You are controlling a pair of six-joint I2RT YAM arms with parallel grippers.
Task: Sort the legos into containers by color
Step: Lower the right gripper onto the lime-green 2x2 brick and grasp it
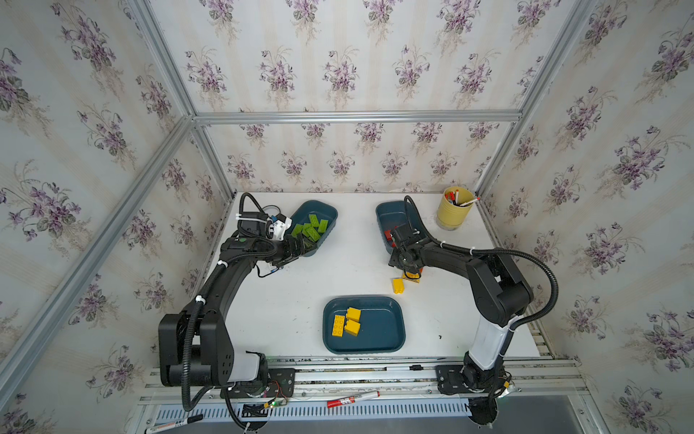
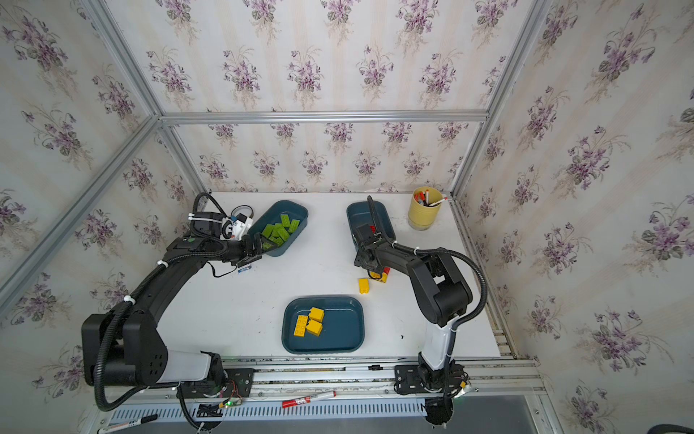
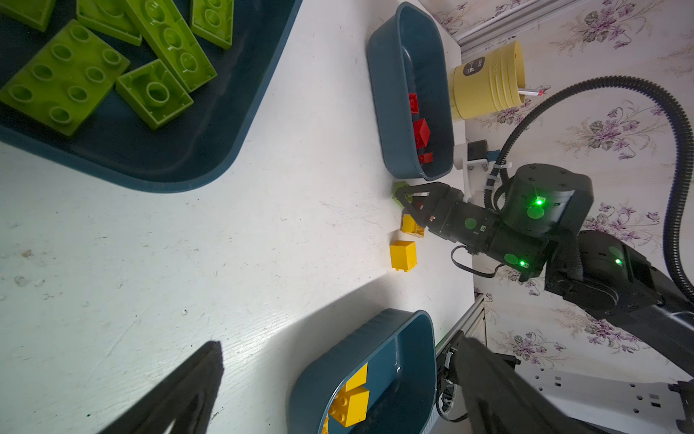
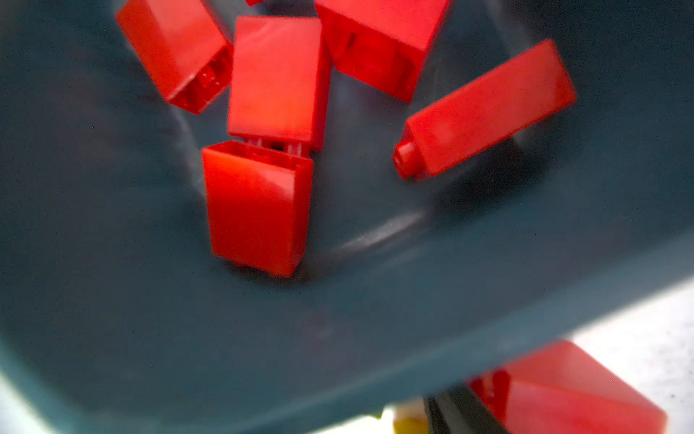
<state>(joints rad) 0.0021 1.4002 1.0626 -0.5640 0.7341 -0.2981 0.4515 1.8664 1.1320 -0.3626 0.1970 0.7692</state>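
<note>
L claw [image 1: 302, 249] hangs w/ jaws spread wide, nothing btwn them, over the near end of the green-brick tray [image 1: 332, 215]. R claw [image 1: 408, 269] points down at the white table [image 1: 281, 312] just off the near end of the red-brick tray [image 1: 386, 213], tips in among loose bricks. Its jaws look partly apart, but can't tell if they're clamped on anything.

Near to far. Front ledge: red marker [image 1: 353, 399] at centre, black marker [image 1: 174, 424] far left. Then the yellow-brick tray [image 1: 390, 332], near-centre, w/ 3 yellow bricks bunched in its left half: an oblong brick [image 1: 338, 325], studs up, a far square brick [image 1: 353, 313] & a near square brick [image 1: 352, 328]. Past that tray's far right corner a lone yellow brick [image 1: 398, 285] sits on the table, apart from tray & claw. Just beyond, under R claw, a 2nd yellow brick [image 1: 411, 276] lies right beside a loose red brick [image 1: 419, 269]. Left wrist view adds a lime brick [image 3: 400, 190] at the claw's tip, red-tray side; contact unclear. Right wrist view has the loose red brick outside the tray wall.

Far row: at left, green-brick tray, angled, w/ a heap of lime bricks [image 1: 311, 227], some studs up, some flipped. At right, red-brick tray w/ at least 5 red bricks [image 4: 259, 210] on their sides, mostly hidden by the arm in both top views. Far right corner: pale yellow cup [image 1: 454, 216] w/ pens [image 1: 461, 199]
</note>
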